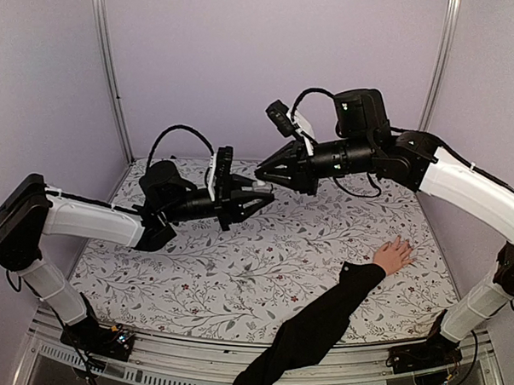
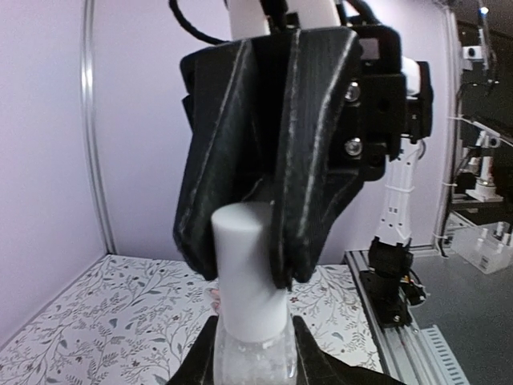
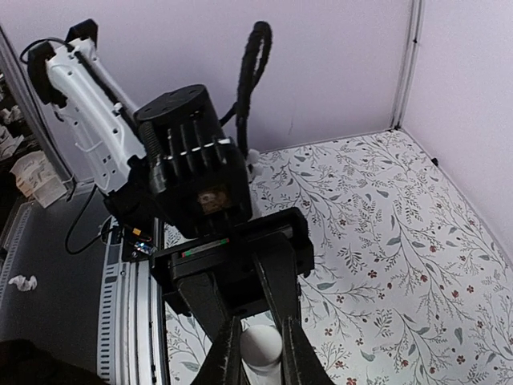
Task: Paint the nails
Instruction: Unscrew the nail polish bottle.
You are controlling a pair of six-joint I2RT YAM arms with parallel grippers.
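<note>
A small pale translucent bottle (image 2: 250, 357) is held upright between the fingers of my left gripper (image 2: 252, 362), which is shut on its body. Its white cap (image 2: 244, 265) points up at my right gripper (image 2: 244, 261), which comes down from above and is shut on the cap. In the right wrist view the cap (image 3: 260, 345) sits pinched between my two fingers (image 3: 228, 353). From above, both grippers meet mid-air over the table's middle, left (image 1: 258, 195) and right (image 1: 262, 171). A light-skinned hand (image 1: 394, 255) with a black sleeve (image 1: 320, 319) lies flat at the right; its nails are too small to make out.
A floral cloth (image 1: 237, 268) covers the table. Lilac walls close in the back and sides, with metal posts (image 1: 109, 67) in the corners. The sleeved forearm crosses the near right part of the table diagonally. The arm bases (image 1: 106, 335) stand at the near edge.
</note>
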